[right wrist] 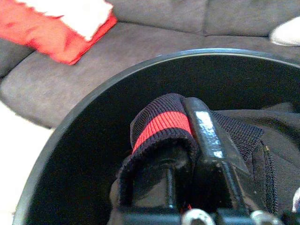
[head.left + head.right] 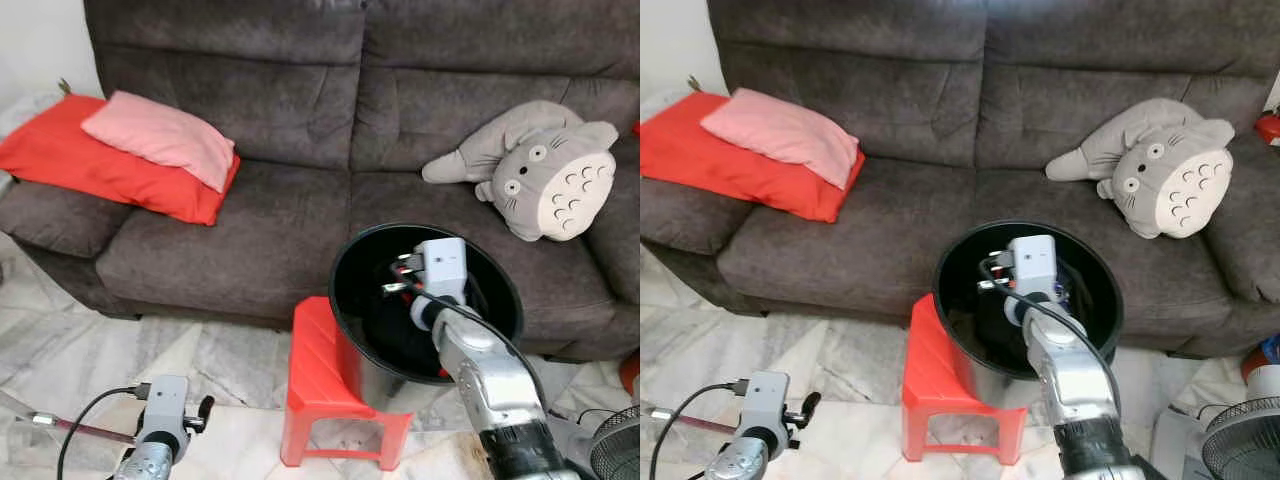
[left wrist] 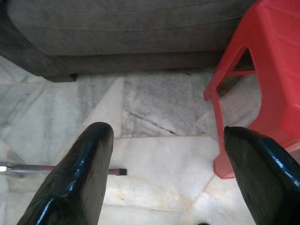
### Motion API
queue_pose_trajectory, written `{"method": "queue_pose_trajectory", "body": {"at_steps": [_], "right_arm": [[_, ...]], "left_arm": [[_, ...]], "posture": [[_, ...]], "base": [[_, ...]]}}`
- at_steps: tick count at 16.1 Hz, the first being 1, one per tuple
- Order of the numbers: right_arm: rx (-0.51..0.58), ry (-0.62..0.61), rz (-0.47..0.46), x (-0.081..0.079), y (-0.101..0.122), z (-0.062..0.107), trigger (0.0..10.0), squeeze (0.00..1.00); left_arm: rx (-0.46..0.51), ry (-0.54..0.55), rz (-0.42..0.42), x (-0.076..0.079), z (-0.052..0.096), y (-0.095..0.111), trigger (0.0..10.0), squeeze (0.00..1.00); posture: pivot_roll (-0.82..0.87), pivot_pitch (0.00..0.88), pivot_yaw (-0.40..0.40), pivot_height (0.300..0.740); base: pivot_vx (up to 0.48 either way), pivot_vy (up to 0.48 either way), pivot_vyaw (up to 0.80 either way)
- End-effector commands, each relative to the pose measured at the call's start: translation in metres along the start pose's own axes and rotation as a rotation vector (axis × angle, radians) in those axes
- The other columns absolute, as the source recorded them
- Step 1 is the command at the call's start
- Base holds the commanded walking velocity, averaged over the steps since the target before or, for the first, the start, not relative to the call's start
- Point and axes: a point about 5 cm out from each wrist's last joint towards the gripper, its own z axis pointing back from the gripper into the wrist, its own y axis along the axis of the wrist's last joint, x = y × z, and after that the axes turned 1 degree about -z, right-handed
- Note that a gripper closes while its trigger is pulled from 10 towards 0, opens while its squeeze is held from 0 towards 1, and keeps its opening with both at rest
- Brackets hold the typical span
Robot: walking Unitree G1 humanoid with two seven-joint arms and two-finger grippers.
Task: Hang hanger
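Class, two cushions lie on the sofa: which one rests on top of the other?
The pink cushion lies on top; the larger red cushion sits flat beneath it on the sofa.

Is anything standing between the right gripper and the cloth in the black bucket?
No. The right gripper is inside the bucket, its fingers already shut on the dark cloth with a red stripe.

home living room | grey sofa [image 2: 300,200] | plush toy [image 2: 540,165] | marble floor [image 2: 90,350]

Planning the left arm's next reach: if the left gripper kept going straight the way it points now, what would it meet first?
Most likely the front of the grey sofa: the open left gripper points forward and down at it, the red stool off to one side.
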Motion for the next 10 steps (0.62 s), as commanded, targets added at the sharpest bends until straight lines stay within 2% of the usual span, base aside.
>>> {"method": "queue_pose_trajectory", "body": {"at_steps": [1,3,5,8,10], "right_arm": [[-0.046,0.038,0.025,-0.001,-0.006,-0.005,10.0,0.0],[-0.122,0.056,0.041,0.002,-0.015,-0.013,10.0,0.0],[-0.178,0.02,0.038,0.009,-0.021,-0.019,10.0,0.0],[-0.192,0.042,0.043,0.013,-0.022,-0.025,10.0,0.0],[-0.174,0.13,0.065,0.008,-0.02,-0.027,10.0,0.0]], "left_arm": [[-0.039,0.006,0.001,-0.002,0.004,-0.009,10.0,0.0],[-0.04,0.009,0.001,-0.003,0.004,-0.01,10.0,0.0],[-0.039,0.011,0.001,-0.003,0.004,-0.009,10.0,0.0],[-0.037,0.014,-0.004,-0.004,0.004,-0.009,10.0,0.0],[-0.036,0.016,-0.006,-0.005,0.004,-0.009,10.0,0.0]], "posture": [[-0.05,0.18,0.007,0.74],[-0.04,0.183,0.005,0.74],[-0.04,0.187,0.003,0.74],[-0.03,0.19,0.002,0.74],[-0.02,0.192,0.002,0.74]], "base": [[0.0,0.0,0.0],[0.0,0.0,0.0],[0.0,0.0,0.0],[0.0,0.0,0.0],[0.0,0.0,0.0]]}}
